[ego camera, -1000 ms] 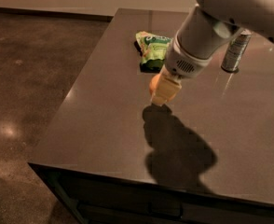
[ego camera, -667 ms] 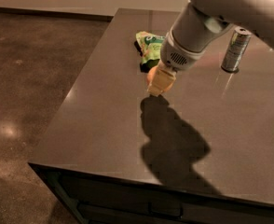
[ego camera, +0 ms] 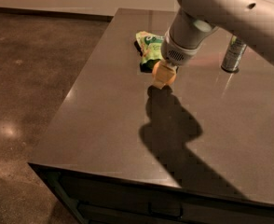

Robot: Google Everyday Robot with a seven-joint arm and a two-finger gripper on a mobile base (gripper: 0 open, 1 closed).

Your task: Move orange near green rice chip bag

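Note:
The orange (ego camera: 168, 79) sits between the yellowish fingers of my gripper (ego camera: 162, 77), low over the dark table (ego camera: 104, 125). Only part of the fruit shows beside the fingers. The green rice chip bag (ego camera: 149, 48) lies flat on the table just behind and to the left of the gripper, a short gap away. My grey arm comes in from the upper right and hides the bag's right edge.
A slim silver-grey can (ego camera: 233, 54) stands upright at the back right of the table. The table's left edge drops to a brown floor (ego camera: 30, 78). The arm's shadow falls across the table's middle.
The gripper with the orange has moved back and a little left, toward the green bag, and now is close beside it.

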